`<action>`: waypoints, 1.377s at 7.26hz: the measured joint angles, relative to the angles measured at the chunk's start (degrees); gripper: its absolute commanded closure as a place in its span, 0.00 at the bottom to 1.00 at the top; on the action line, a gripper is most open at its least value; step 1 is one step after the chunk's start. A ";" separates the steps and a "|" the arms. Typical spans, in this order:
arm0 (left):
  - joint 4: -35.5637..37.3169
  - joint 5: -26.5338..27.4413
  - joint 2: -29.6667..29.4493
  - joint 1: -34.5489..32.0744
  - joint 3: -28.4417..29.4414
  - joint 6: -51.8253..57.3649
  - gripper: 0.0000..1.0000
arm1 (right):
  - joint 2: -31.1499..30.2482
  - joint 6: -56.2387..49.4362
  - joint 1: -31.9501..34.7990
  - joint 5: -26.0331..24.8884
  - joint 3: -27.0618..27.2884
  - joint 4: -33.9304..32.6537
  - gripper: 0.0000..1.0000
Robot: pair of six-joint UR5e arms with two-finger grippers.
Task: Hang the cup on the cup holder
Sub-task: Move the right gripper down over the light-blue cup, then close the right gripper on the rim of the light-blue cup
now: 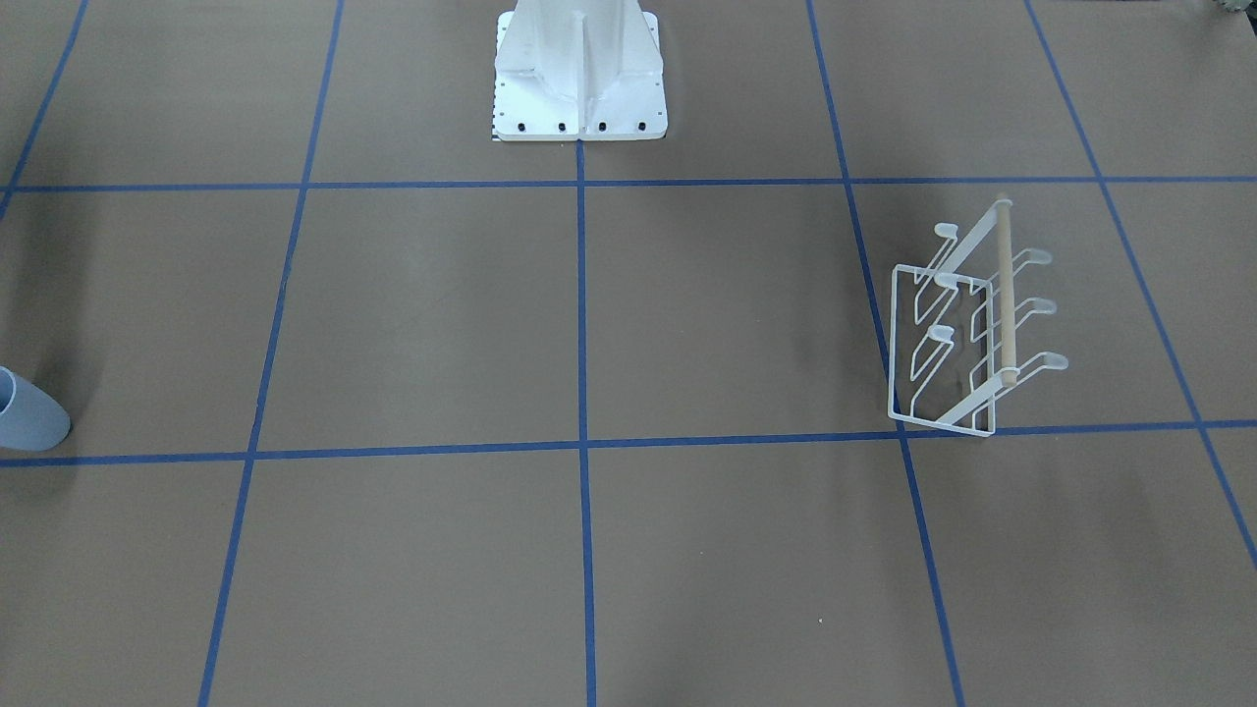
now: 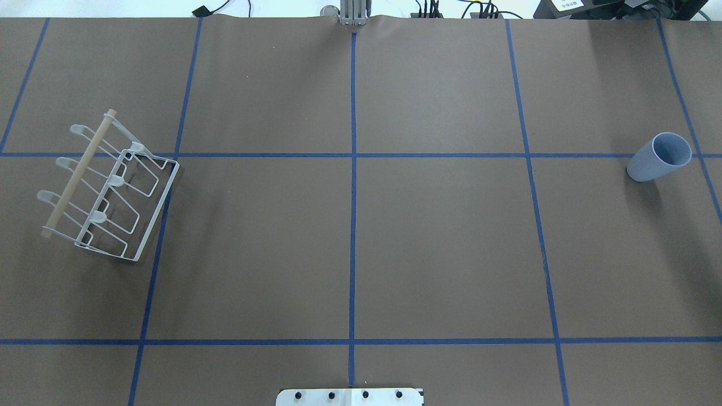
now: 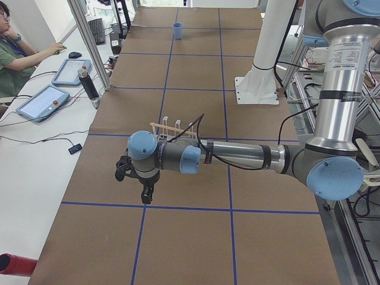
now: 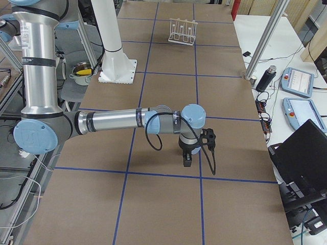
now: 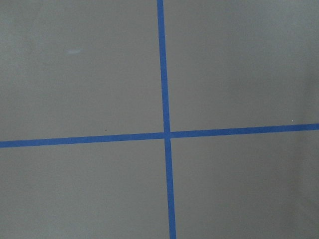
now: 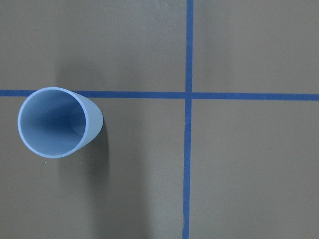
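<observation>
Cup (image 6: 55,122) stands upright, mouth up, untouched on the surface (image 2: 440,237), well apart from the rack (image 2: 107,186). Whether the right hand (image 4: 187,159) or left hand (image 3: 145,195) is wide or narrow, I cannot tell. Likely step: the approach. Next, centre the right hand over the cup and descend.
</observation>
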 measured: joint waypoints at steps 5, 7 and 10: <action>-4.24 0.02 -0.25 2.73 -2.20 -1.67 0.01 | 2.88 2.31 -9.75 -5.32 -2.22 15.02 0.00; -5.06 0.07 -0.16 3.03 -2.23 -2.18 0.01 | 3.37 2.99 -11.53 -5.25 -4.43 16.31 0.00; -6.19 0.05 0.10 3.07 -2.28 -2.21 0.01 | 6.46 3.15 -12.66 -4.71 -9.88 16.39 0.00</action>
